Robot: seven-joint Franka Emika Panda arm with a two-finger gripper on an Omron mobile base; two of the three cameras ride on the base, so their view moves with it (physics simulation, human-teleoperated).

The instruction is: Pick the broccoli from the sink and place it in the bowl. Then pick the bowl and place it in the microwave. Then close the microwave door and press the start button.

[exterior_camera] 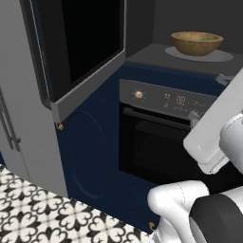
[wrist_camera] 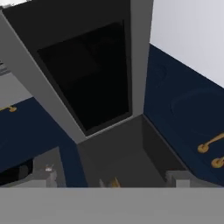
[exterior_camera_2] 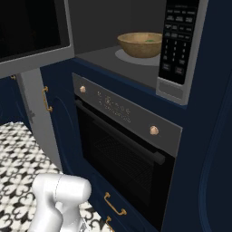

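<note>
A: Bowl (exterior_camera: 197, 42) already sitting on the round plate inside the microwave (exterior_camera_2: 136, 68), speck of green in it, probably the broccoli (exterior_camera_2: 148, 40). Door (exterior_camera: 78, 47) hanging wide open to the left. So: closing step.

B: Yep. Fingers (wrist_camera: 43, 175) spread wide, gripping nothing, aimed at the door's black glass from close up. Best bet: get behind the free edge and push in one smooth arc, flat contact, no clipping the frame.

A: And the bowl?

B: Wide, tan wood, lighter inside, upright, well back from the opening. Clear of the door's swing, by the look of it.
</note>
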